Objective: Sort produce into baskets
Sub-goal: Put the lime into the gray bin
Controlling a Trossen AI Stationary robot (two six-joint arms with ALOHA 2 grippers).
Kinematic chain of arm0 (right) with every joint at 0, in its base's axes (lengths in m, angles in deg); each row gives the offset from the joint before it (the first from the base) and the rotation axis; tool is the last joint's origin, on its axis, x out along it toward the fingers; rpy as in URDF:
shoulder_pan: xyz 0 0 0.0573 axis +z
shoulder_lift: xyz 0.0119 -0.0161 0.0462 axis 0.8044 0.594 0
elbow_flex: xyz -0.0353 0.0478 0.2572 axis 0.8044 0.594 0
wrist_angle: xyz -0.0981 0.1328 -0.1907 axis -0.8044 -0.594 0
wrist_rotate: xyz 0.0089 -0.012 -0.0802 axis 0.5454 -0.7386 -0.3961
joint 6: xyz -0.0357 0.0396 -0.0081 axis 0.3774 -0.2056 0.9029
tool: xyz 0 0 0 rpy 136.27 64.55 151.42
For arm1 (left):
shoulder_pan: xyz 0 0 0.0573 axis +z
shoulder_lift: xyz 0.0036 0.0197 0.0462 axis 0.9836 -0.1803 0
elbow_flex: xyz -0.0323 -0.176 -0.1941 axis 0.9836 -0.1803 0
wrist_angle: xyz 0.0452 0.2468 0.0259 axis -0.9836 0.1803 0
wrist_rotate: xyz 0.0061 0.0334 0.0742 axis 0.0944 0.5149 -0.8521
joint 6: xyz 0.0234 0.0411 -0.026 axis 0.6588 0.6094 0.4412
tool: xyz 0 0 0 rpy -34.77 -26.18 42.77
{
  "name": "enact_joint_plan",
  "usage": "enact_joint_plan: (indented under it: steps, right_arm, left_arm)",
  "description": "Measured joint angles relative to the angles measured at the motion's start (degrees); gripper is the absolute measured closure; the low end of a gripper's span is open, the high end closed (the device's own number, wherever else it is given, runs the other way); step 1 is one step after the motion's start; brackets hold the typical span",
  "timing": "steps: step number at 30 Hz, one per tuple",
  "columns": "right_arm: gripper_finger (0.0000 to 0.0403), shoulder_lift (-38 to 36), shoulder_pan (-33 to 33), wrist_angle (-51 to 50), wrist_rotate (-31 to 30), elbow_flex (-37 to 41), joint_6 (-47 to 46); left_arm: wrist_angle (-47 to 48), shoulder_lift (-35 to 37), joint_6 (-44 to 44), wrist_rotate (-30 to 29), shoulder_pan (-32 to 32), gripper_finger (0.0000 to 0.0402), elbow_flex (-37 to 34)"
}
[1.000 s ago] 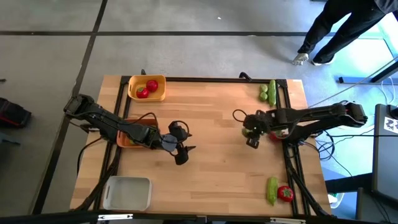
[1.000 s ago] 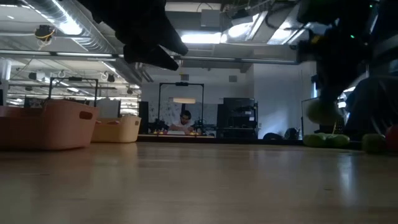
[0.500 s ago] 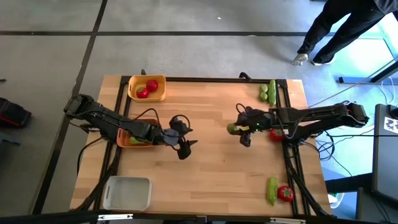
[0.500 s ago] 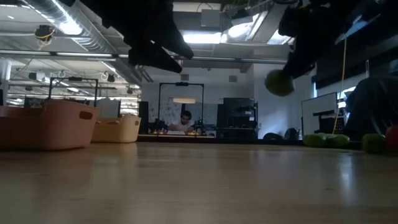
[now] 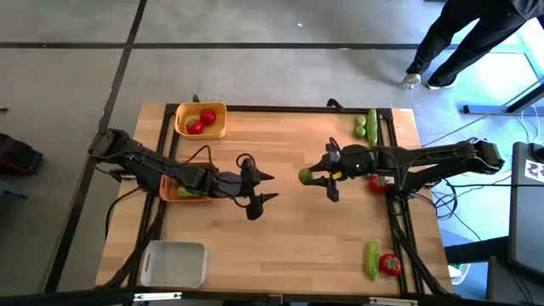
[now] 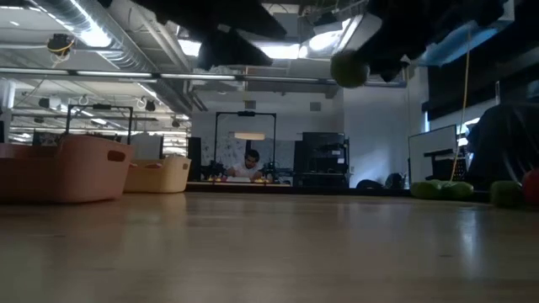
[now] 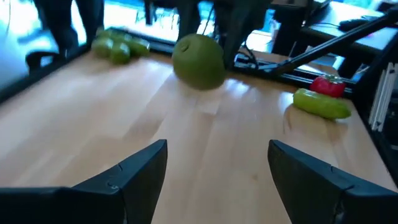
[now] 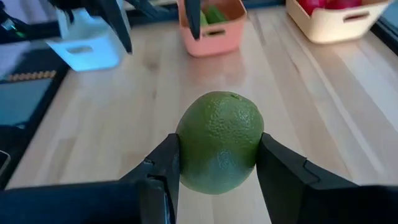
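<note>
While the right gripper (image 5: 313, 178) clamps one lime (image 5: 305, 177) above mid-table, the left gripper (image 5: 265, 187) hangs spread and empty facing it. Three baskets: yellow (image 5: 201, 120) with two tomatoes (image 5: 201, 121), orange (image 5: 180, 190) holding green pieces, white (image 5: 173, 263). Two tomatoes and four green pieces lie along the right edge

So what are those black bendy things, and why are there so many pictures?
They are two robot arms at a wooden table. One camera looks down from above, one sits at table height, and one rides on each wrist. The right gripper pinches a green lime in the air. The left gripper is open and empty, facing it. The yellow basket holds tomatoes, the orange basket holds something green, and the white basket looks empty. More produce waits along the right side of the table.
</note>
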Motion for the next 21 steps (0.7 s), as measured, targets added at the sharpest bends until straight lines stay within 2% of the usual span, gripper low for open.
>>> enact_joint_plan:
  steps: [9,16,21]
  right_arm:
    - [0.0251,0.0,0.1,7.6,5.7,0.0,-0.5]
    - [0.0251,0.0,0.0,11.5,9.2,0.0,-2.3]
    - [0.0251,0.0,0.0,11.5,9.4,0.0,-2.5]
  left_arm:
    - [-14.1,-4.8,17.7,0.0,-0.4,0.0127,0.3]
    - [-17.1,-7.8,27.7,-0.6,-0.4,0.0127,3.3]
    - [-17.8,-7.8,29.7,-1.0,-0.4,0.0127,4.4]
